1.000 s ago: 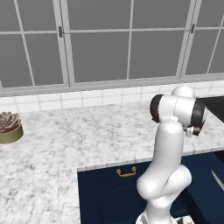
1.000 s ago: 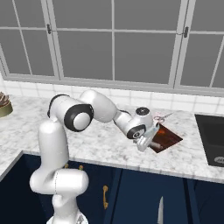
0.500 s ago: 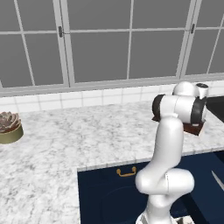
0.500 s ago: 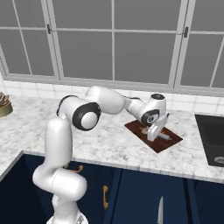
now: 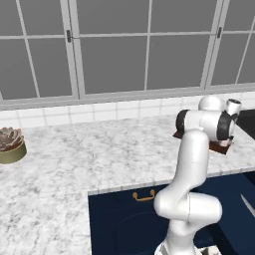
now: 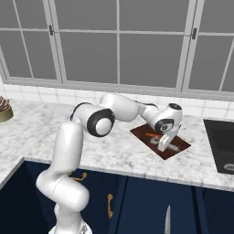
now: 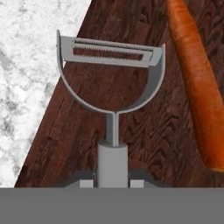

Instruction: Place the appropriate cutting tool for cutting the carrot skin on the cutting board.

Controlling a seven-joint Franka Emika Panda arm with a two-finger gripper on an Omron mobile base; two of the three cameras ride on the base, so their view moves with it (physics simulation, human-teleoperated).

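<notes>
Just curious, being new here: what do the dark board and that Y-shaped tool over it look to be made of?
The cutting board looks like dark reddish wood with a matte finish; grain lines run across it. The peeler looks like grey metal, smooth and dull, with a slotted blade; being rendered, plastic can't be ruled out.
</notes>
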